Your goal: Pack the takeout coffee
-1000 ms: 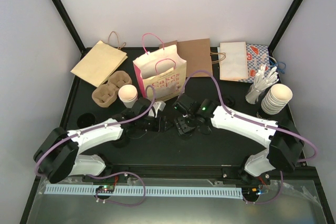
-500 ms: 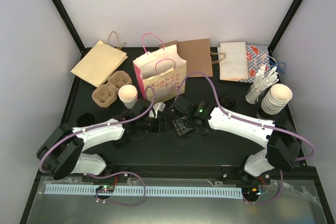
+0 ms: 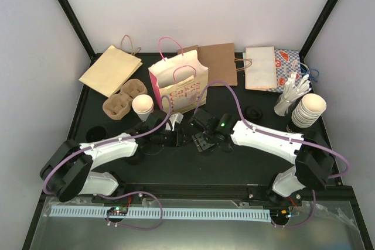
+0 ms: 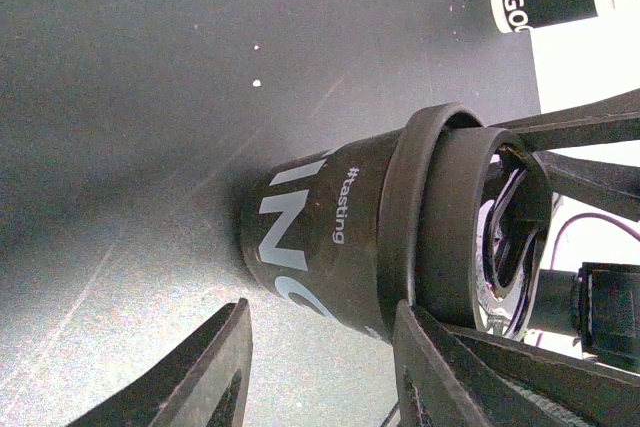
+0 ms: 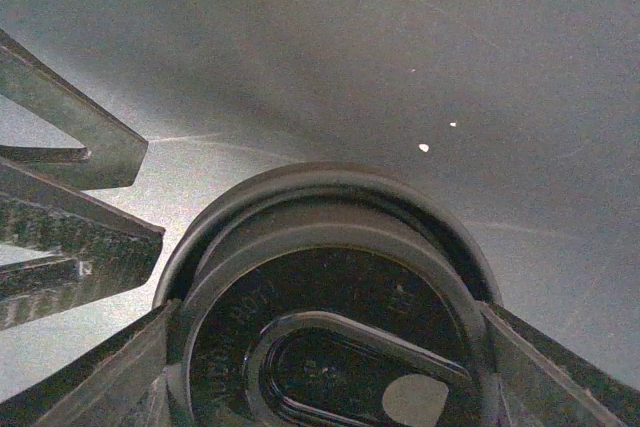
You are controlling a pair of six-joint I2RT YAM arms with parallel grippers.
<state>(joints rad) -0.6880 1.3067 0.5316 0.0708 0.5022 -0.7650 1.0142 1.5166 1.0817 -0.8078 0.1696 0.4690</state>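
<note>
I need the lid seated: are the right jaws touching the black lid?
Touching. The right wrist view shows both right jaws against the black lid, one each side, no gap.

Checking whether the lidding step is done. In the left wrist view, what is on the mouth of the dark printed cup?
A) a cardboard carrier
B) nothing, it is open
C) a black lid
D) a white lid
C: a black lid sits over the mouth of the cup, hiding its rim.
</note>
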